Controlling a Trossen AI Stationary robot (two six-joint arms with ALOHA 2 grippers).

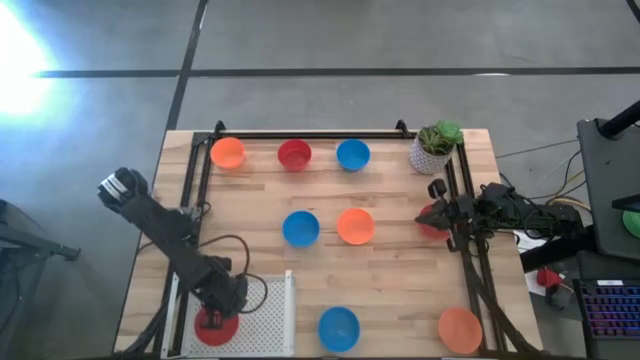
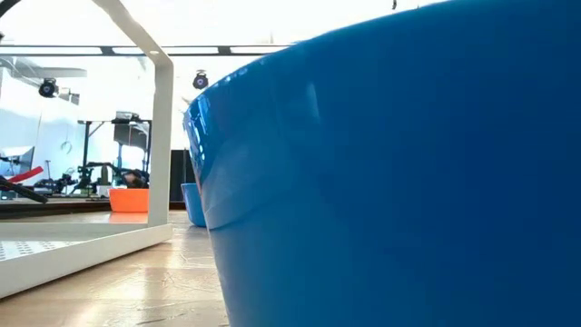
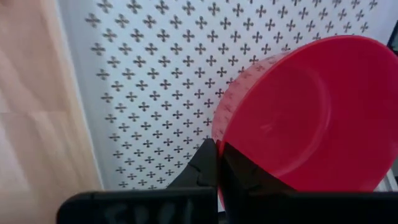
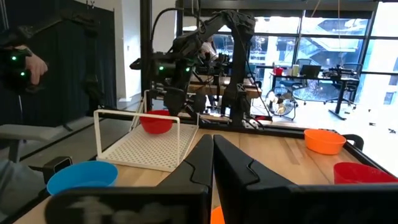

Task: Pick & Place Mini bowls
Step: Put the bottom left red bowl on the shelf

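Several red, blue and orange mini bowls stand on the wooden table, among them an orange bowl and a blue bowl in the middle. My left gripper is at the near left, over a white perforated tray, and is shut on a red bowl. My right gripper waits at the table's right side, level and shut on nothing, above another red bowl. The low view is mostly filled by a blue bowl close in front. My left gripper pinches the red bowl's rim, one finger on the wall's outside and one inside. The fingers come steeply from above, pointing down. The bowl hangs tilted from them just above the tray floor; whether its bottom touches the tray I cannot tell.
A white pot with a green plant stands at the far right corner. Black rails run along the far, left and right sides. The tray has a raised white frame. A person's hand shows beyond the table.
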